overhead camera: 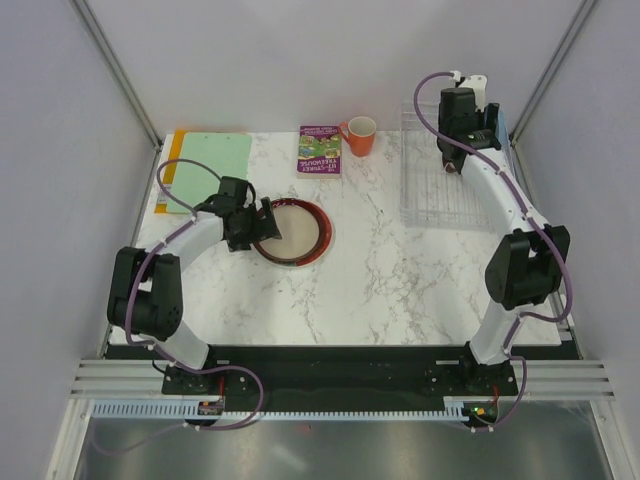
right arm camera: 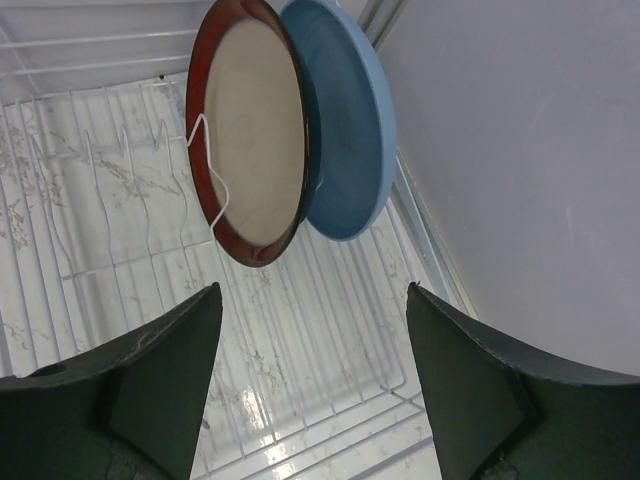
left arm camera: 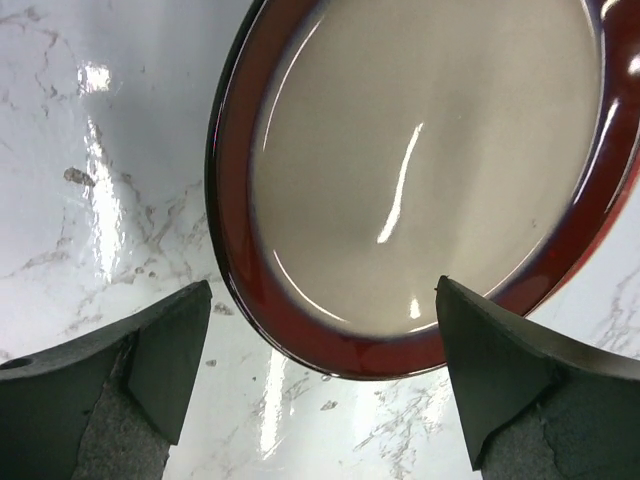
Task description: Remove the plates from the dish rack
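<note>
Right gripper: fingers wide, empty, over dish rack. Two plates stand on edge in rack just ahead: racked red-rimmed plate, blue plate close behind. Faces sideways, rims in line with finger gap. Right arm nearer. Left gripper: wide, empty, straddling rim of flat red-rimmed plate on table.
</note>
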Robot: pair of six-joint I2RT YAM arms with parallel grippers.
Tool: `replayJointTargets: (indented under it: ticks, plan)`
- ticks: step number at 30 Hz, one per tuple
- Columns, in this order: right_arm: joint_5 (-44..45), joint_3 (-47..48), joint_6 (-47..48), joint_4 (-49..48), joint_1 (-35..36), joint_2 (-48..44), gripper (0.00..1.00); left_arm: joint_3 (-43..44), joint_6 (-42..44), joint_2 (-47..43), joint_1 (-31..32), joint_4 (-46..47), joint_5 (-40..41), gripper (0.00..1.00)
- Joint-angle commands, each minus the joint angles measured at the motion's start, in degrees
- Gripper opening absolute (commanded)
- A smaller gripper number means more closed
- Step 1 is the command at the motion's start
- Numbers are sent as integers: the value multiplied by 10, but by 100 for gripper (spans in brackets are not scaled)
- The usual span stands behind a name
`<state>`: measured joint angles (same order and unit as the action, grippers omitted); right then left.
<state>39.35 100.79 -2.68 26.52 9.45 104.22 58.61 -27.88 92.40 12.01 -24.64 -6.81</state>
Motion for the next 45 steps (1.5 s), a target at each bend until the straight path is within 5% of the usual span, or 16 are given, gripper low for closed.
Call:
replayJointTargets:
  ticks: [1,5,13,28,31,32,34,35,41,45]
  plan:
    - [11,40,10,-9,-10,29,81,32,34,-13,10,-56,93,100]
    - [10,65,13,-10,-23,58,81,19,14,-52,9,-61,130,100]
    - [13,143,23,-13,-44,148,79,-5,25,-175,10,11,52,100]
    - [-44,272,15,-15,-87,283,71,27,33,-137,10,36,-7,100]
    - [-67,280,9,-15,-92,299,58,24,31,-133,10,43,-8,100]
    - [-74,281,7,-15,-93,301,39,23,31,-132,10,45,-10,100]
    - [-98,280,4,-17,-112,302,20,23,29,-129,10,47,-14,100]
    - [-106,277,1,-17,-114,301,1,22,27,-128,10,50,-16,99]
    - [-138,231,-5,-39,-117,252,0,6,15,-127,10,67,-38,97]
    - [-57,188,22,-77,-99,199,0,-2,12,-133,11,70,-46,95]
